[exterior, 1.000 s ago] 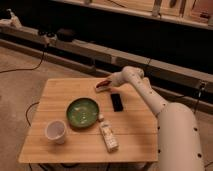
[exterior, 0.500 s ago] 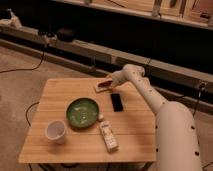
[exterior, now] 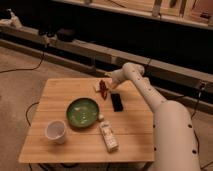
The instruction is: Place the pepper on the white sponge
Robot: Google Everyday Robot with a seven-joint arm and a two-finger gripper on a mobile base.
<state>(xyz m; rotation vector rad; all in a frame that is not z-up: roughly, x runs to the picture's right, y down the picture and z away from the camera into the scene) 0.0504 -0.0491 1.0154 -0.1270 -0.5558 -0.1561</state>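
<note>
The dark red pepper (exterior: 103, 90) is at the back middle of the wooden table (exterior: 60, 97), right at the tip of my gripper (exterior: 107, 83). It stands lengthwise over the right edge of the white sponge (exterior: 97, 86), a small cream pad that shows only partly to its left. I cannot tell whether the pepper rests on the sponge or hangs just above it. My arm (exterior: 145, 92) reaches in from the right.
A black flat slab (exterior: 116, 102) lies just right of the pepper. A green plate (exterior: 83, 111) sits mid-table, a white cup (exterior: 55, 131) at the front left, and a white bottle at the front. Cables run along the floor.
The gripper and pepper have shifted slightly over the sponge, and the pepper now points more toward the table's front. The other objects have not moved.
</note>
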